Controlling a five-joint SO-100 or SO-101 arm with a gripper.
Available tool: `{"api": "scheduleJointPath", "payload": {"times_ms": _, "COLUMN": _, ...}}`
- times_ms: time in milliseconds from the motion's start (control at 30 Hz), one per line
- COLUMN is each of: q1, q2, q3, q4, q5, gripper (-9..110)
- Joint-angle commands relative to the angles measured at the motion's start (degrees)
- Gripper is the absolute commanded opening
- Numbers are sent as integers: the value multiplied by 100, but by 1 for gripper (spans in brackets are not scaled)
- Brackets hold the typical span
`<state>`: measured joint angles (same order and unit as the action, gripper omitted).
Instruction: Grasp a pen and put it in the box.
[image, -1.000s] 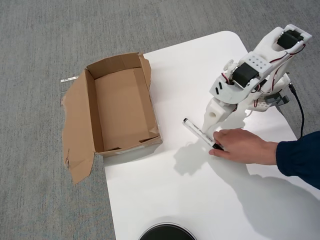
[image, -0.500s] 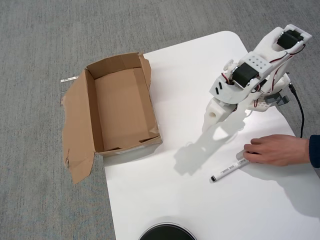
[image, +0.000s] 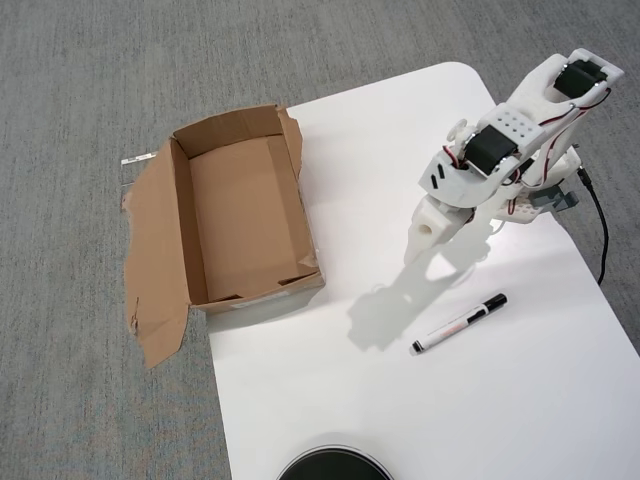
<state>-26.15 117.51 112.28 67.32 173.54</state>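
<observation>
On the white desk (image: 520, 400) lies a slim white black-capped pen (image: 459, 323); the end effector is not holding it, but whether its fingers are open or closed cannot be told.

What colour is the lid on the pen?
Black. The pen has a white barrel with a black cap at its upper-right end, seen in the overhead view.

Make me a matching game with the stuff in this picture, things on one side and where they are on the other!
Things:
1. slim white marker pen with a black cap
2. brown corrugated cardboard box
3. round black object
4. white robot arm

Places in the overhead view:
A. bottom edge, partly cut off
B. upper right of the white table
C. left edge of the table, hanging over the grey carpet
D. flat on the table, below the arm

Pairs: 1-D, 2-C, 3-A, 4-B
</observation>
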Motion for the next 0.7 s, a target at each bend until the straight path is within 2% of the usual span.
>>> {"api": "scheduleJointPath", "payload": {"times_ms": 0, "q1": -4, "q2": 97, "q3": -127, "q4": -70, "q5": -13, "gripper": 22}}
{"api": "scheduleJointPath", "payload": {"times_ms": 467, "q1": -4, "q2": 114, "q3": -259, "q4": -70, "q5": -127, "gripper": 22}}
{"api": "scheduleJointPath", "payload": {"times_ms": 567, "q1": -4, "q2": 44, "q3": -795, "q4": -97, "q5": -1033, "gripper": 22}}
{"api": "scheduleJointPath", "payload": {"times_ms": 667, "q1": 75, "q2": 0, "q3": -1411, "q4": -176, "q5": -2667, "gripper": 22}}
